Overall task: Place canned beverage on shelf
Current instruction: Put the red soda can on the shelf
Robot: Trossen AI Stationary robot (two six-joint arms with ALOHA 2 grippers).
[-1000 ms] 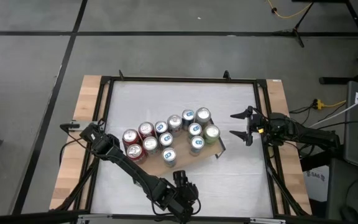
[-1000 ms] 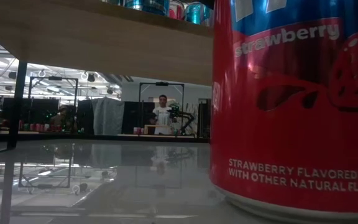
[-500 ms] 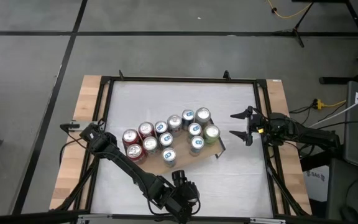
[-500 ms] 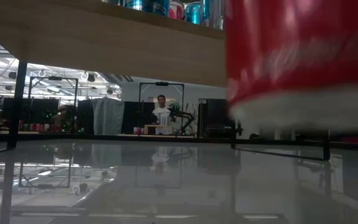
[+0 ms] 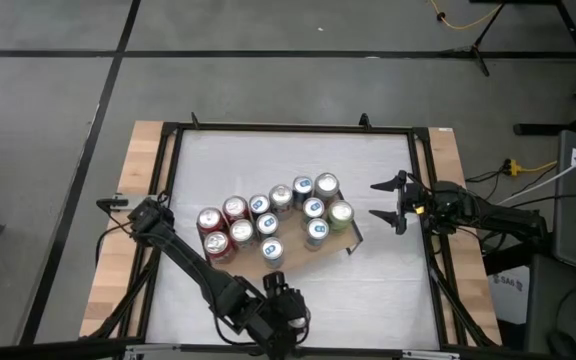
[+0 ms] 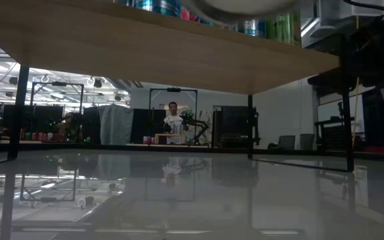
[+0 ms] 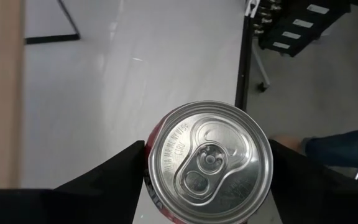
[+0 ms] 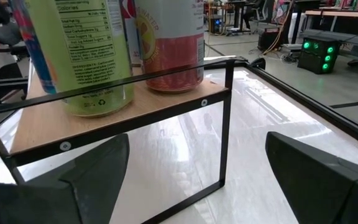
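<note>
Shelf first: wooden board on thin black legs, mid-table, already crowded with upright cans; bare wood shows only at its near edge and right-hand corner. Low view looks under the board; a person stands far off in the room.

Left arm reaches along the table's near side. Left gripper grasps a red can, one finger on each side of the body, lid and pull tab facing the wrist camera, can upright. White tabletop lies below it, so the can is in the air, off the shelf and near it. In the low view its base shows at board height or above.

Right gripper waits just beyond the shelf's right end, fingers spread, nothing between them.

Step in hand, as I judge it: carry and set down.
- Keep the can vertical.
- Clear the standing cans before moving across.
- Aim for bare wood.
- Lower until the base rests, then release.
</note>
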